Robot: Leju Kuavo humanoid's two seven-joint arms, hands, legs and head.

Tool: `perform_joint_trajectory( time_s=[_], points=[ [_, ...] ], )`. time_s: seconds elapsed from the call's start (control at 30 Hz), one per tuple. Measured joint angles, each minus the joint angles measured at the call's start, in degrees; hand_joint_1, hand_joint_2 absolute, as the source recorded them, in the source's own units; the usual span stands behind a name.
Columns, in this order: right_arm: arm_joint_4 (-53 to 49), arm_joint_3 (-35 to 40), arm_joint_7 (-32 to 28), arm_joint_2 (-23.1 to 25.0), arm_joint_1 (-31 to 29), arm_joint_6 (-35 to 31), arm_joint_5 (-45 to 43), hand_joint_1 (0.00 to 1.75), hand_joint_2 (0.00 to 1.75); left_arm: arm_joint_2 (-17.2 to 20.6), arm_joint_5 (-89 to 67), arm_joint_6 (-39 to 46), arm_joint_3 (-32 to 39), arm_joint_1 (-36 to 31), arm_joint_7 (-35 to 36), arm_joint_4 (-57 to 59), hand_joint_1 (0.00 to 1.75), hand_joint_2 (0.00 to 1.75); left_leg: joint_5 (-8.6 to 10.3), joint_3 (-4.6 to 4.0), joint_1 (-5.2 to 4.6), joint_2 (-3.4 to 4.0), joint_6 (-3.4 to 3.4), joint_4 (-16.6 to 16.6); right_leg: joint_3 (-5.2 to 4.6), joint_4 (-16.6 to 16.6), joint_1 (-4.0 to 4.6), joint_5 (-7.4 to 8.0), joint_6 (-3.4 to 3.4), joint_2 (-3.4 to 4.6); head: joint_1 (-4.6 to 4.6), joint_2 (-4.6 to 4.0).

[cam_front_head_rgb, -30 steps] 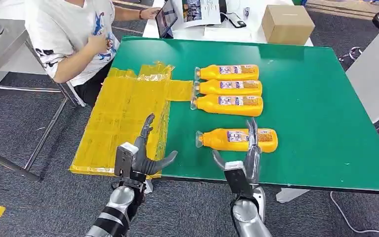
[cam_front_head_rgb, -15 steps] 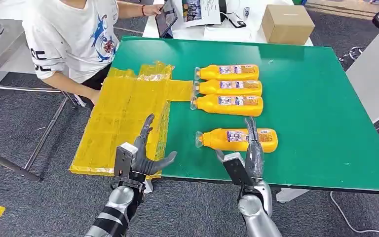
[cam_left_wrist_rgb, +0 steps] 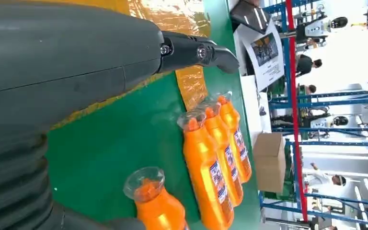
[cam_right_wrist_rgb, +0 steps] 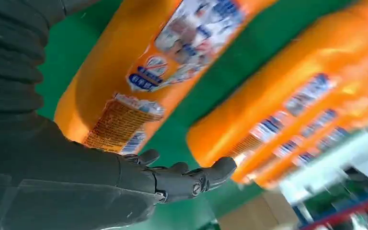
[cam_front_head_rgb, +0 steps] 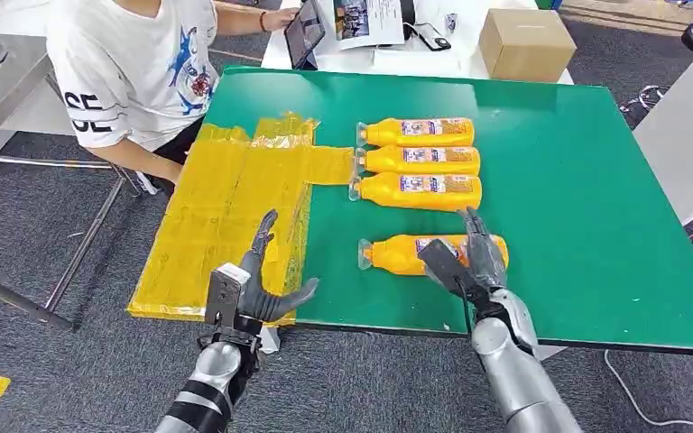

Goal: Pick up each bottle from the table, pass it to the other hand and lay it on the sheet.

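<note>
Right hand, fingers spread and holding nothing, is reaching further over the nearest orange bottle lying alone on the green table, so I am judging the grasp imminent, while left hand is waiting open beside the yellow sheet.

On the counter the sheet lies at the left, with three bottles lying side by side in a row just right of its far part, caps toward it. A fourth bottle lies alone nearer the front edge, with the right hand over its right end. The left hand hovers at the sheet's near right corner, a person sits behind the sheet, and a box stands on another table beyond the far edge.
</note>
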Motion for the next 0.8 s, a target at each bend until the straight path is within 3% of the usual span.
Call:
perform_joint_trajectory(
  time_s=[0.43, 0.8],
  points=[
    [5.07, 0.59, 1.77, -3.14, -4.75, 2.90, 0.26, 0.00, 1.75, 0.00, -0.07, -0.20, 1.19, -0.11, -0.17, 0.79, 0.00, 1.75, -0.01, 0.00, 0.01, -0.04, 0.00, 0.00, 0.00, 0.00, 0.01, -0.01, 0.00, 0.00, 0.00, 0.00],
    [12.61, 5.38, 2.58, -3.60, -10.35, 11.91, 0.39, 0.00, 1.75, 0.09, 0.09, -1.09, 2.11, -2.06, -0.87, 3.24, 0.00, 1.75, 0.02, 0.01, 0.02, -0.03, 0.01, 0.00, 0.00, 0.00, 0.02, -0.01, 0.00, 0.00, 0.00, 0.00]
  ],
)
